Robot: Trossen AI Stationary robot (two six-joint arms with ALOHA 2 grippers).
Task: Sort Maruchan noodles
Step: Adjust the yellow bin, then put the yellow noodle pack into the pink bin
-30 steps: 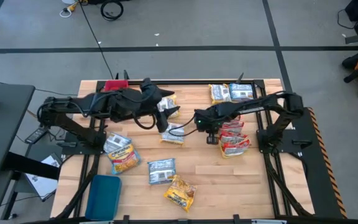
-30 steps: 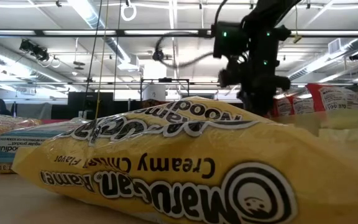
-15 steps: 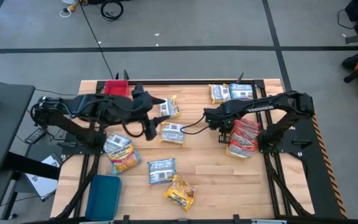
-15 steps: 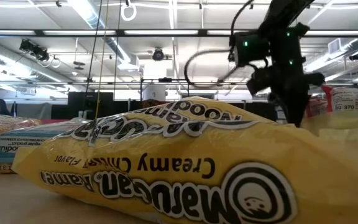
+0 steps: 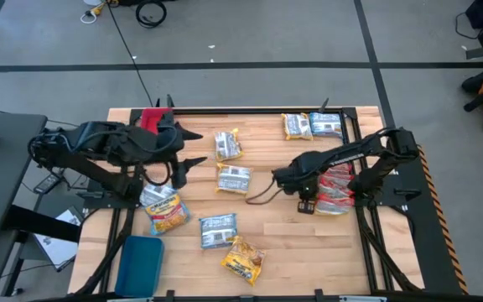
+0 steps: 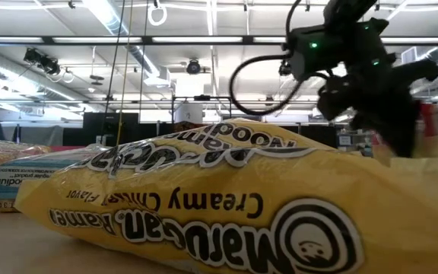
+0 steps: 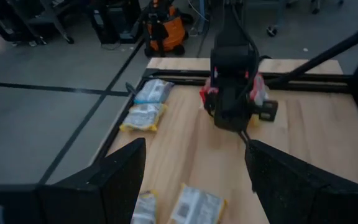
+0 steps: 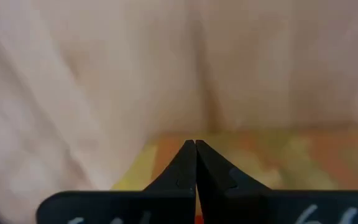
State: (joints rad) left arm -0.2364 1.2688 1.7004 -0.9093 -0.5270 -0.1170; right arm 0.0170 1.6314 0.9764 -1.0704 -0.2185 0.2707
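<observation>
While I watch, right gripper (image 5: 307,200) shut on nothing; left gripper (image 5: 193,148) spread; blue tray (image 5: 140,264) holds nothing.

Beside the right pincer (image 5: 308,204), the red packets (image 5: 339,186) lie partly hidden under its arm. Ahead of its fingertips (image 8: 195,149), everything is blur. The yellow packet (image 6: 226,205) is cut off low.

High view looks straight down on the whole table (image 5: 309,239); low view sits at tabletop height, close against a yellow packet (image 6: 204,205) — the high view shares it; each wrist view looks forward past its own fingers
</observation>
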